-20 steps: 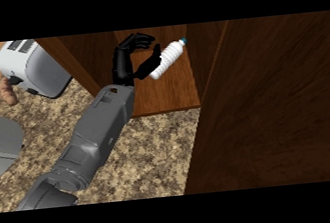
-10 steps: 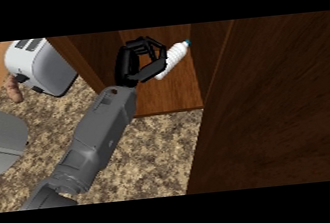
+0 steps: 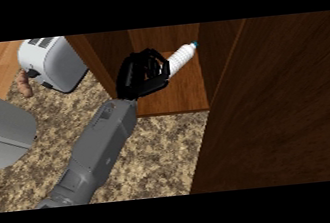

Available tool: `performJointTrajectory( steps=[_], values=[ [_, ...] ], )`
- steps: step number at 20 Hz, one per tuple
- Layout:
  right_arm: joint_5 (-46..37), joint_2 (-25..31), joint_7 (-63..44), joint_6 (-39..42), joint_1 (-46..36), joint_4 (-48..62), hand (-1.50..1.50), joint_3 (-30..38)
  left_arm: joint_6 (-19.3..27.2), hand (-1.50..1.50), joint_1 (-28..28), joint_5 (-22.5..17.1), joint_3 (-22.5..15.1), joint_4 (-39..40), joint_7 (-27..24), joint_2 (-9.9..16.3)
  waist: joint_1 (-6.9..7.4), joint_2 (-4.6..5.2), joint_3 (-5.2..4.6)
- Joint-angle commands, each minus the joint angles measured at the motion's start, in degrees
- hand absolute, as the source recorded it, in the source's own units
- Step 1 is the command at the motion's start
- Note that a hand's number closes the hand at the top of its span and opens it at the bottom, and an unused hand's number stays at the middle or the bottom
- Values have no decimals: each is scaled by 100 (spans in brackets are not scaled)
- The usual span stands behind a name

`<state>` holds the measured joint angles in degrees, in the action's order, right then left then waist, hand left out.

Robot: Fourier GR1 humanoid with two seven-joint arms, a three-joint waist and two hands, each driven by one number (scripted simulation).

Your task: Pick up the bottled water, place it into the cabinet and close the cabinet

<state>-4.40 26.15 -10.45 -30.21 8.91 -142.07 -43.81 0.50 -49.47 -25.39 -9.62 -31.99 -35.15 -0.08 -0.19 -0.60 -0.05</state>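
Here, at the far left, a grey appliance (image 3: 3, 130) sits at the edge of the counter (image 3: 150, 157). A toaster (image 3: 51, 64) stands behind it, with a small brown object (image 3: 24, 83) beside it that I cannot identify.

Next comes one grey forearm, rising from the lower edge toward the cabinet (image 3: 170, 90). It shows on the left of the view, so I take it for the left hand (image 3: 144, 78). The black fingers have let go of the bottle (image 3: 181, 57) and it lies tilted, the cap pointing up and to the right. The bottle is already on the shelf inside the cabinet opening, and it looks set down, no longer carried.

To the right, the cabinet door (image 3: 279, 107) stands open and fills much of the view. The right hand is not in view.

By my judgement the pick-up is done and the placing is done too. What is left: draw the hand out, then swing the door shut. The door is close to the forearm, so the arm should be out of the opening before the door is swung.
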Motion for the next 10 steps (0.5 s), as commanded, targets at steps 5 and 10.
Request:
performJointTrajectory(
  steps=[5, 10],
  values=[
    [-266, 306, -265, 20, 16, -509, -150, 7, -54, 150, 1550, -380, -225, -1832, 467, 154, 298, -91, 2],
    [-82, 601, -355, 233, -65, -528, 150, 13, -155, 150, 2822, -347, -647, -3093, 640, 437, 326, -64, 4]
  ],
)
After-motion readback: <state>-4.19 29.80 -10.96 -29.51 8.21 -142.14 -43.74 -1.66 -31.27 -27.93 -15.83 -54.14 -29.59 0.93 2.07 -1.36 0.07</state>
